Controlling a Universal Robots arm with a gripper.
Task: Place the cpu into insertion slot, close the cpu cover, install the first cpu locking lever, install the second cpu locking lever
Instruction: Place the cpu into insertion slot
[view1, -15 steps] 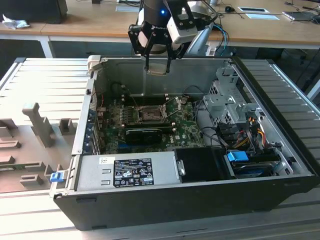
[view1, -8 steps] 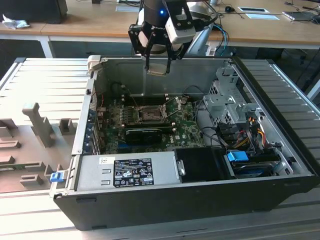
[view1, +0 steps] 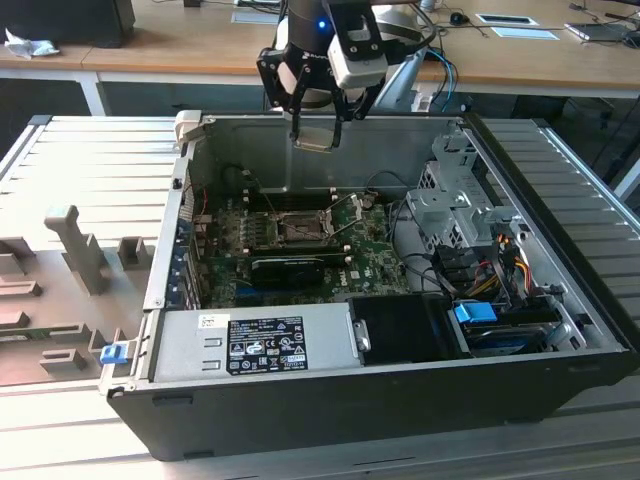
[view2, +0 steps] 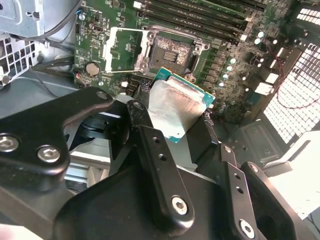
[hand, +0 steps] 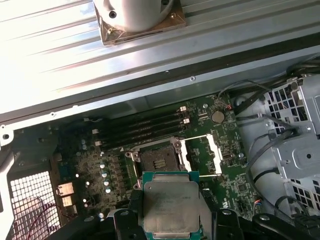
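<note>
Now the gripper (view1: 316, 118) hangs above the open computer case (view1: 400, 400). Its two fingers are closed on opposite edges of the chip (view1: 318, 140), which is held flat in the air, well apart from the board (hand: 100, 170). In the second wrist view the socket (view2: 172, 50) lies bare beyond the chip, and the cover (view2: 127, 50) is folded open just beside it. I think the danger is in the alignment. If the chip comes down turned or shifted, a corner may press on the fine contacts and bend them. The hold on such thin edges is small, so the chip could also tilt or slip.
</note>
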